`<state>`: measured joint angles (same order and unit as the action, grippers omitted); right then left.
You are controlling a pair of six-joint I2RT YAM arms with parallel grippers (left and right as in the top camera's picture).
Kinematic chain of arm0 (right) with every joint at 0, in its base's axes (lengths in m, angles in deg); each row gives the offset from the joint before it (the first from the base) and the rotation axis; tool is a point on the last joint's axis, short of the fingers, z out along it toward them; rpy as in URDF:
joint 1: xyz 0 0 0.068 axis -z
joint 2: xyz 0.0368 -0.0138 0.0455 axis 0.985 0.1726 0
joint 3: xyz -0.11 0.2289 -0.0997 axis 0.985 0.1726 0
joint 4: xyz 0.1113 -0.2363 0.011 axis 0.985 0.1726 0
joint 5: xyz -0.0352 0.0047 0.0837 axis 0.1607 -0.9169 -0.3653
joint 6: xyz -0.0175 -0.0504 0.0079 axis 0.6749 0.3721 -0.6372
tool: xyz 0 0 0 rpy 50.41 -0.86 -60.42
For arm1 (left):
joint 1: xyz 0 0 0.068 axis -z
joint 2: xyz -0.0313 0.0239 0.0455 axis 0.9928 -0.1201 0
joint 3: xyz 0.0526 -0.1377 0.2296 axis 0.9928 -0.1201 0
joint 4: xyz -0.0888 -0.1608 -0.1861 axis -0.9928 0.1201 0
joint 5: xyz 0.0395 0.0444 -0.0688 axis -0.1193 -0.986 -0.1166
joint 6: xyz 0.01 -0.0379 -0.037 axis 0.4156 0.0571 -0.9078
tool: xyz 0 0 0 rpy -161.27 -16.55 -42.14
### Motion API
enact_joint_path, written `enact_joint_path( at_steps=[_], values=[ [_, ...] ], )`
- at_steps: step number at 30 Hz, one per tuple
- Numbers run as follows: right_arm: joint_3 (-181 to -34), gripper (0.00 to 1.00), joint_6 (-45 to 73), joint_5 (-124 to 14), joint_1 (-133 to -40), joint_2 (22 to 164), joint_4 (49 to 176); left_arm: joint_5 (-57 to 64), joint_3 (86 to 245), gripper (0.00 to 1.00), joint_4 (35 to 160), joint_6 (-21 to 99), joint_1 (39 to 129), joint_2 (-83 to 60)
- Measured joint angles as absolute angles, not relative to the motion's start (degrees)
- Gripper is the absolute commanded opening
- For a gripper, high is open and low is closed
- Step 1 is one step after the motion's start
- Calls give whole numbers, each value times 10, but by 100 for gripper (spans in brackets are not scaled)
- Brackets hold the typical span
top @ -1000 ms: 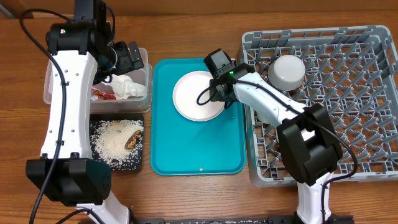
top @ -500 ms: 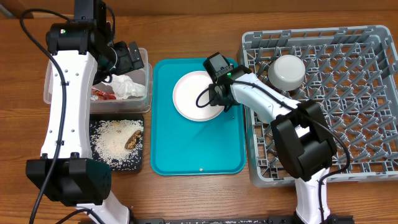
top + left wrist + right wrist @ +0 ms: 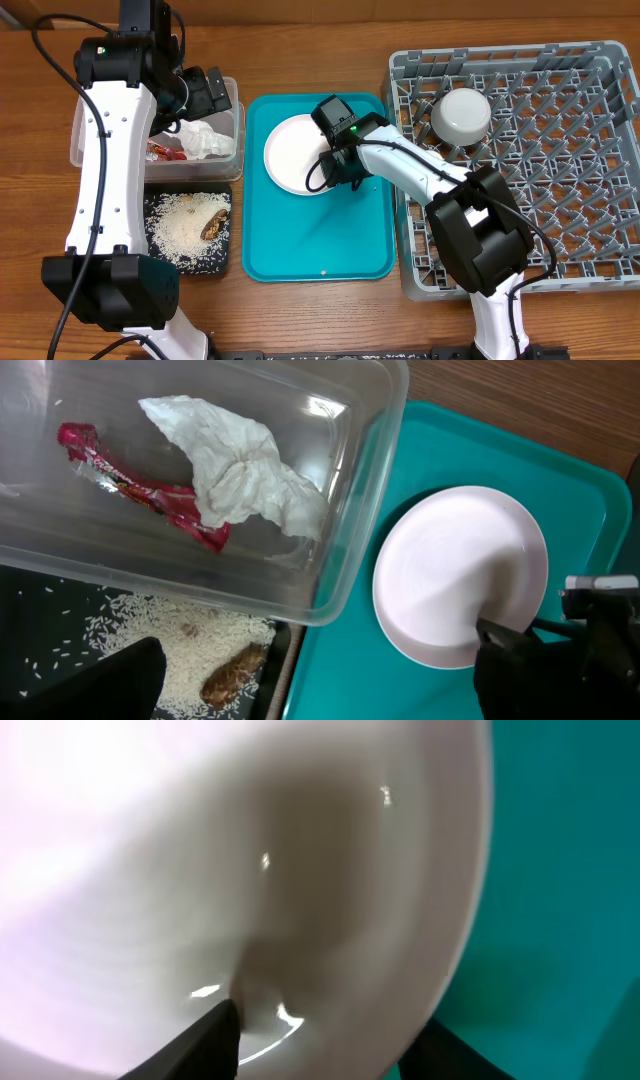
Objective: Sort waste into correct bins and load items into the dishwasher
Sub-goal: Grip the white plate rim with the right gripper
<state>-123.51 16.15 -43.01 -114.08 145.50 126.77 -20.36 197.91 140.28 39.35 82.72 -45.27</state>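
Plate (image 3: 293, 152) is shifted left across the teal tray (image 3: 320, 250) versus a second ago, and the right end effector (image 3: 338, 175) is moved left with it. The plate is sat in the tray's upper half, face up and near flat; whether it is lifted cannot be told. Being round, no long axis is given. Its lower-right rim is between the right end effector's part-open fingers, one on the inner face, one under the edge. The dish rack (image 3: 580, 180) is located right of the plate, just beside the tray, so the carry is judged rightward, with the plate likely stood on edge between pegs. The right arm is nearer by far. The left end effector (image 3: 210, 95) is held wide open, empty, over the clear tub (image 3: 236, 110).
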Motion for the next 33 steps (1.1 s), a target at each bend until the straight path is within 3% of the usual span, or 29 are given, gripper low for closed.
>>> enact_joint_path(
  at_steps=[14, 18, 27, 33],
  values=[
    [-1235, 55, 149, -394, -1109, 1455, 1178, -204, 1979, 100, 1403, 394, 827, -453],
    [-1235, 44, 144, -399, -1108, 1455, 1171, -204, 1979, 100, 1403, 394, 827, -453],
    [-1235, 41, 130, -404, -1108, 1455, 1171, -204, 1979, 100, 1403, 394, 827, -453],
    [-1234, 34, 114, -405, -1108, 1455, 1183, -204, 1979, 100, 1403, 394, 827, -453]
  ],
)
